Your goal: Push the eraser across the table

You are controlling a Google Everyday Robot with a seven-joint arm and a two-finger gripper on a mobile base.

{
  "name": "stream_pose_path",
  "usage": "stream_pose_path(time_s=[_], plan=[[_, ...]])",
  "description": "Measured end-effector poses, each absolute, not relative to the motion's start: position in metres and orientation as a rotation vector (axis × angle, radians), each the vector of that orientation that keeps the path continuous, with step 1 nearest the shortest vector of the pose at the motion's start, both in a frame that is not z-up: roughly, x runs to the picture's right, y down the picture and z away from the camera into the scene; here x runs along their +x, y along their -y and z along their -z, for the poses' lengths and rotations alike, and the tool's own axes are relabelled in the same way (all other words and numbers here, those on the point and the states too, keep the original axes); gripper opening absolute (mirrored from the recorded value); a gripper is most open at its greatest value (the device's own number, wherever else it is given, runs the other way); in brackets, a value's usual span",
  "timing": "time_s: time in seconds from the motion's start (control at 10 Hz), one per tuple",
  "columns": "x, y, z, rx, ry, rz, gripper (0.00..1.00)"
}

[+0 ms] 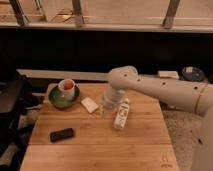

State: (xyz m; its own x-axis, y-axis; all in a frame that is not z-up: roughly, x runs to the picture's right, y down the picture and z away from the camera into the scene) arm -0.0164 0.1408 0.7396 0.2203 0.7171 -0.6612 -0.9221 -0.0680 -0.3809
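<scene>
The eraser (62, 134) is a small black oblong block lying on the front left part of the wooden table (95, 150). My gripper (106, 111) hangs from the white arm over the middle of the table, between the cream-white block (90, 104) and the white bottle (121, 114). It is well to the right of and behind the eraser, not touching it.
A green bowl (63, 96) holding a white cup with red inside stands at the table's back left. The white bottle lies on its side right of centre. A dark chair or cart (11, 107) stands off the left edge. A pale ledge runs behind the table.
</scene>
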Motion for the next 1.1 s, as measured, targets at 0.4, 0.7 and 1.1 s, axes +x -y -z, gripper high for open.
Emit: stream_pose_path(time_s=[0.4, 0.7, 1.1], plan=[[-0.071, -0.176, -0.758, -0.982, -0.279, -1.264, 0.0], [-0.11, -0.192, -0.773, -1.029, -0.266, -1.202, 0.0], [-0.133, -0.202, -0.775, -1.07, -0.248, -1.162, 0.0]])
